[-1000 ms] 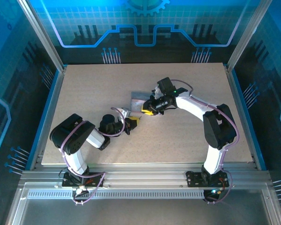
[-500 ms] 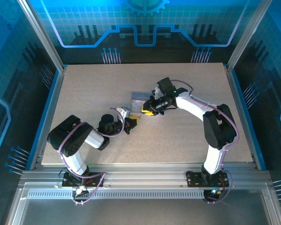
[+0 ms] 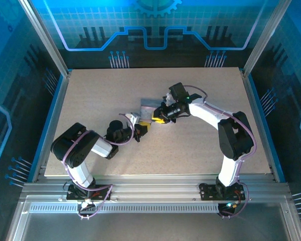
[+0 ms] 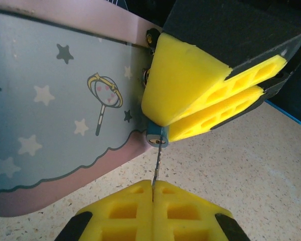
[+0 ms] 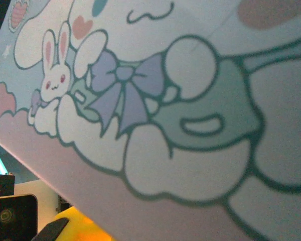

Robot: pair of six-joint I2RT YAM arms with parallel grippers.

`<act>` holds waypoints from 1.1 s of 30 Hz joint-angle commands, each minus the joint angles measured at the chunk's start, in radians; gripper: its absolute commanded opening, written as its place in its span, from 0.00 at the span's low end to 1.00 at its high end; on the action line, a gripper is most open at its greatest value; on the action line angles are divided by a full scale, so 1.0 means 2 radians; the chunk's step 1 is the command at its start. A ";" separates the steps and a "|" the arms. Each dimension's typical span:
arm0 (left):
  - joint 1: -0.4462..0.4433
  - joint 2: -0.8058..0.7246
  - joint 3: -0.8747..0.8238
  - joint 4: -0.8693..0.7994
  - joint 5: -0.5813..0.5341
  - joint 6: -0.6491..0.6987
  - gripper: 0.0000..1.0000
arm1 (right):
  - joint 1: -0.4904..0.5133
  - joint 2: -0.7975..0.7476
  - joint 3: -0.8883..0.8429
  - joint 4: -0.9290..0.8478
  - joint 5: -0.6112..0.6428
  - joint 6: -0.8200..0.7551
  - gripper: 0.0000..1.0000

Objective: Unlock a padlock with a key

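The step in hand is seating the key in the padlock. In the left wrist view the left claw (image 4: 153, 188) is pinched together on the key (image 4: 156, 165), whose thin blade runs straight up to the keyhole face of the padlock (image 4: 156, 136). The right claw (image 4: 161, 126) is clamped on the padlock and holds it just off the tin's (image 4: 50, 125) edge, around the middle of the table (image 3: 90, 95). The blade tip meets the keyhole, but how deep it sits cannot be told. The next move likely calls for a short push along the blade's line and then a twist of the left wrist, with the right grip unmoved so the small lock does not swivel.
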 commanded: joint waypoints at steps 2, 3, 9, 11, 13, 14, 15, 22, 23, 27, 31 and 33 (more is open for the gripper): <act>0.002 0.007 0.014 0.011 0.013 -0.005 0.00 | -0.004 -0.026 0.011 -0.002 -0.028 -0.012 0.00; 0.002 0.010 0.014 0.017 0.016 -0.008 0.00 | -0.004 -0.026 0.011 -0.002 -0.028 -0.013 0.00; 0.003 0.017 0.019 0.028 0.034 -0.018 0.00 | -0.004 -0.022 0.010 -0.002 -0.031 -0.016 0.00; 0.003 0.017 0.020 0.026 0.037 -0.018 0.00 | -0.004 -0.020 0.008 0.002 -0.034 -0.014 0.00; 0.003 0.018 0.021 0.026 0.038 -0.020 0.00 | -0.005 -0.020 0.009 0.004 -0.036 -0.014 0.00; 0.003 0.018 0.020 0.028 0.038 -0.020 0.00 | -0.005 -0.020 0.010 0.003 -0.036 -0.015 0.00; 0.003 0.018 0.020 0.031 0.037 -0.021 0.00 | -0.004 -0.020 0.011 0.001 -0.036 -0.017 0.00; 0.010 0.010 0.014 0.054 0.037 -0.037 0.00 | -0.005 -0.011 0.016 -0.018 -0.039 -0.036 0.00; 0.010 0.007 0.013 0.054 0.038 -0.037 0.00 | -0.005 -0.009 0.016 -0.019 -0.041 -0.037 0.00; 0.011 -0.001 0.013 0.051 0.041 -0.037 0.00 | -0.006 -0.004 0.016 -0.020 -0.047 -0.041 0.00; 0.012 0.004 0.020 0.044 0.043 -0.041 0.00 | -0.006 -0.003 0.018 -0.018 -0.054 -0.042 0.00; 0.011 0.008 0.024 0.047 0.044 -0.053 0.00 | -0.006 -0.003 0.018 -0.017 -0.057 -0.043 0.00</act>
